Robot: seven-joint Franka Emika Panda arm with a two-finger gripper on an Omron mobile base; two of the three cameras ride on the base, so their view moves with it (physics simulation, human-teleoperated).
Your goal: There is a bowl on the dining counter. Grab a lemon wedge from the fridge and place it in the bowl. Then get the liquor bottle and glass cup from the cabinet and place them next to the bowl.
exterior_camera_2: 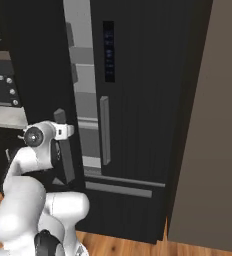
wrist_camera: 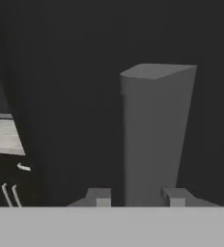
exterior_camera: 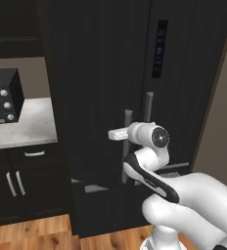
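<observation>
**Pincer at the fridge's left door handle**

Pincer (wrist_camera: 137, 197) fingers stand one on each side of the grey handle (wrist_camera: 155, 135), seen close up from the hand: one tip (wrist_camera: 100, 197) to the left of the bar, the other on the far side of it. Whether the tips actually press against the bar or only bracket it, I cannot tell; the gap between them is about as wide as the handle itself.

From behind the arm on the left, the wrist reaches out level to the left door's handle on the fridge (exterior_camera: 135, 73), roughly at its middle height, with the second grey handle (exterior_camera: 149, 110) just beside it on the right door. From the other side, the left door stands a little ajar: a strip of pale grey shelved interior (exterior_camera_2: 83, 90) shows between the two black doors, and the right door with its dark display panel (exterior_camera_2: 109, 50) looks shut. Below the doors runs a drawer front with a horizontal grey bar (exterior_camera_2: 119, 189).

Left of the fridge, a pale counter (exterior_camera: 30, 124) carries a black countertop oven (exterior_camera: 3, 95) with round knobs, and low black cabinets (exterior_camera: 17, 183) with short silver handles sit beneath it. Wood flooring (exterior_camera: 42, 232) runs under everything, and a taupe wall panel (exterior_camera_2: 213, 150) flanks the fridge on the right.
</observation>
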